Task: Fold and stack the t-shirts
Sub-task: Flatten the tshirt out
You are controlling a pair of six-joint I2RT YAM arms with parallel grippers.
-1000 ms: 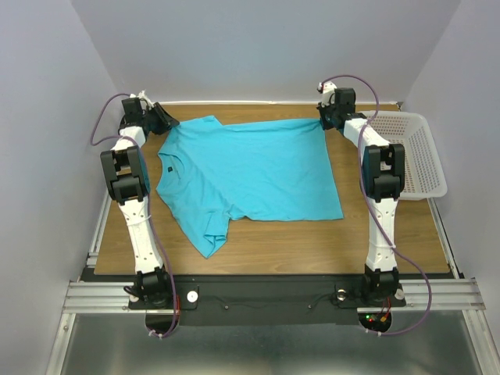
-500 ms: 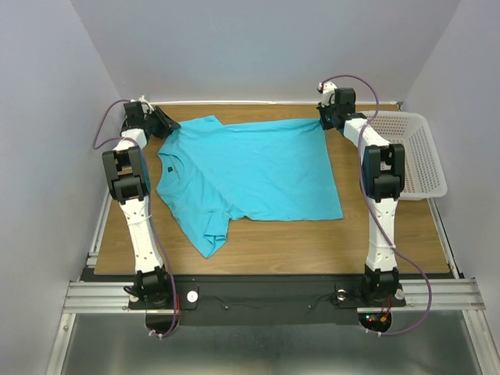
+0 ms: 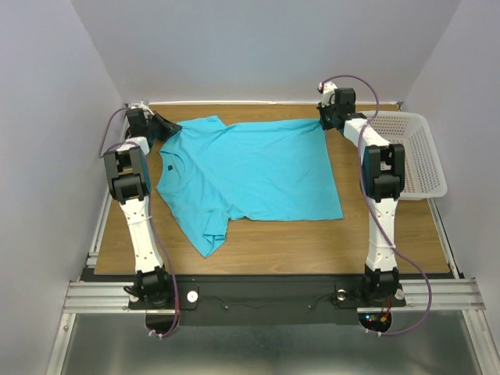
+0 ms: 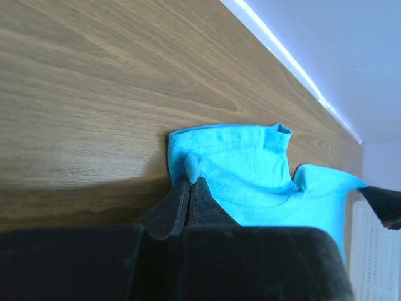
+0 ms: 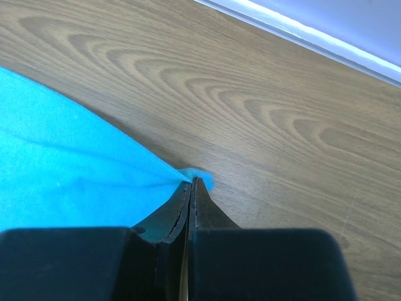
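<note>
Photographer: Pinched within the last second, the turquoise-blue short-sleeved cloth t-shirt [image 3: 250, 168] now has its far-left sleeve tip caught in the left gripper [image 4: 189, 183]. Its black fingers stood apart a moment ago and are now pressed together on a small bunch of cloth.

Editor: Where does the t-shirt lie?

Photographer: It is spread nearly flat across the brown wood-grain table [image 3: 312, 242], neck opening toward the left arm, hem toward the right. The other sleeve reaches toward the near edge.

Editor: And the opposite corner?

Photographer: The right gripper [image 5: 190, 183] is clamped on the far-right hem corner, as it was a second ago. The wrist view shows the cloth drawn to a point, with a small tuft poking past the closed fingertips. So both far corners are held, each at the back of the table.

Editor: Anything beyond the cloth?

Photographer: A white plastic mesh basket [image 3: 418, 156] sits at the table's right edge, beside the right arm and apart from the t-shirt.
</note>
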